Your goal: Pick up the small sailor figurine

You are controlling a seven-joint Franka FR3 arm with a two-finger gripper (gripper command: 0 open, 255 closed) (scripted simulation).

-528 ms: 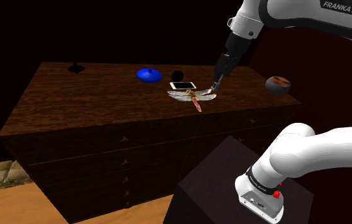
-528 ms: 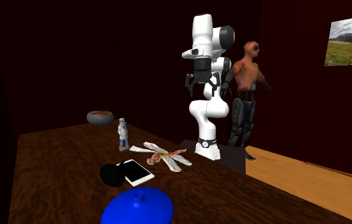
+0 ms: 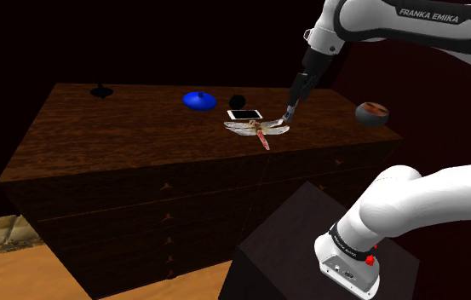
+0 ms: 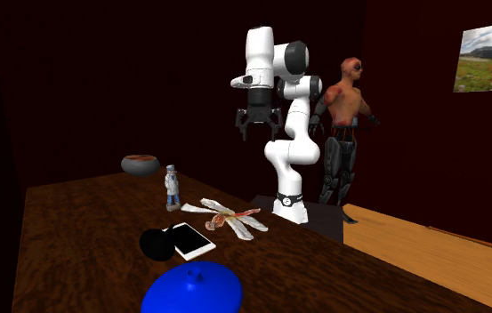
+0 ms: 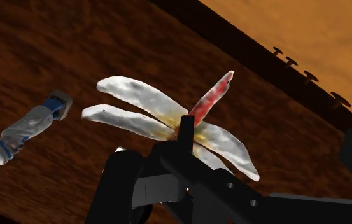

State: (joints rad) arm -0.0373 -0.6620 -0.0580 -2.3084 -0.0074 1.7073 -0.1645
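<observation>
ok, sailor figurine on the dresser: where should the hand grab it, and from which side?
Probably the torso, coming straight down from above. The sailor figurine stands upright, tall and narrow, so the open hand can straddle the head and close on the midsection. The dragonfly lies close beside its base, so a low sideways approach looks riskier.

The only lettering that can be read is the brand name FRANKA EMIKA, in white capitals on a dark band along the upper link of the robot arm (image 3: 433,14), at the shoulder view's top right. Small marks on its base (image 3: 348,260) are illegible.
</observation>
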